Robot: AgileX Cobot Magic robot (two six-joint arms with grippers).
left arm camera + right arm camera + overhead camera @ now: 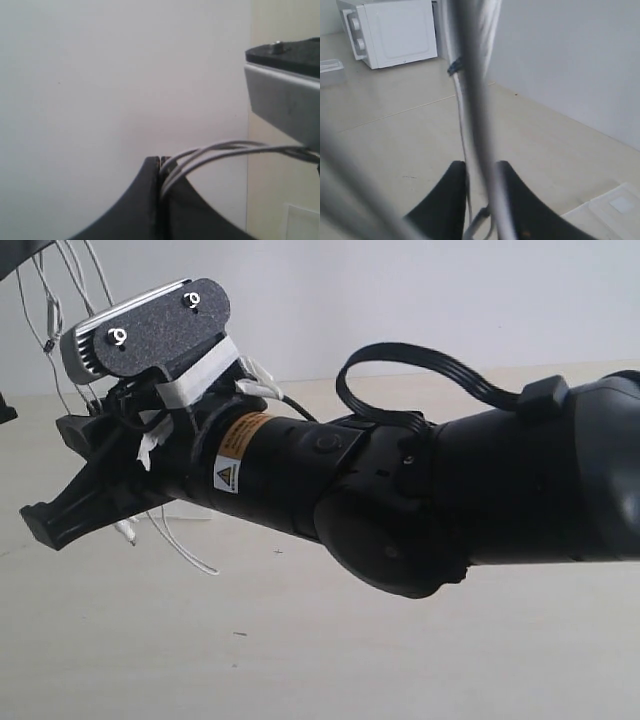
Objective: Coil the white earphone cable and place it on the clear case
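Observation:
In the left wrist view my left gripper [160, 159] is shut on several strands of the white earphone cable [220, 149], which arc away from it toward the right arm's camera housing [285, 95]. Seen from the exterior view, the right arm reaches across to the left. Its gripper [42, 520] is held well above the table, and cable strands [185, 552] dangle behind it. Between the parted jaws of my right gripper [481, 165] run blurred cable strands [470, 75]. The clear case [615, 210] with its white label lies flat on the table beyond the right jaw.
A white box-shaped appliance [390, 30] stands at the back of the table, beside a small clear container [330, 70]. The right arm's forearm and looped black cable [420, 360] fill most of the exterior view. The pale tabletop [300, 660] runs below.

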